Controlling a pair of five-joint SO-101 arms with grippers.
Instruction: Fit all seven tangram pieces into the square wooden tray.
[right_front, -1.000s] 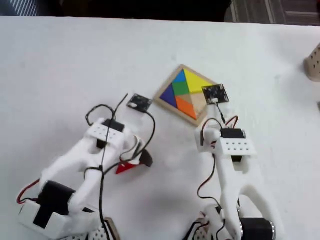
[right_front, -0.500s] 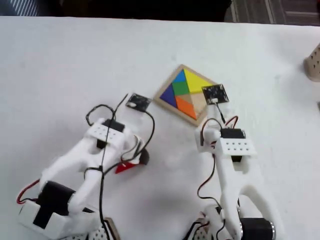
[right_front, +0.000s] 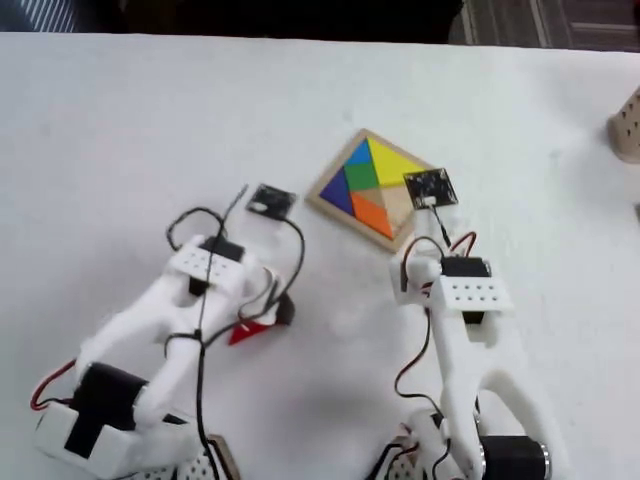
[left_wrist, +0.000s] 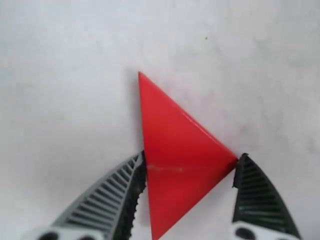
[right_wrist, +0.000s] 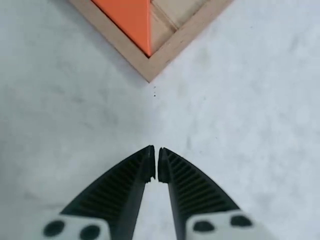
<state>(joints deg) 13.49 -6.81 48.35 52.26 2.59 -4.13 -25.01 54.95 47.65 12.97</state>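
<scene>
One piece to go, by the look of it. Got the red triangle (left_wrist: 175, 155) lying flat on the counter (right_front: 120, 120), well apart from the tray (right_front: 351, 222), with the left jaws pinched on it, one on a long edge and the other on the opposite corner. Looks like a skinny grip, so no yanking: lift straight up, keep level, watch for pivoting around that corner. Then carry over to the bare gap (right_front: 397, 207) in the tray beside the orange piece (right_wrist: 132, 15) and turn the wrist to line up the long edge before lowering. No telling from here whether shape and gap really match, so go slow and nudge rather than press. Also got the right jaws parked empty and almost closed just beside that same tray corner, so probably best to pull those back first or risk a bump
</scene>
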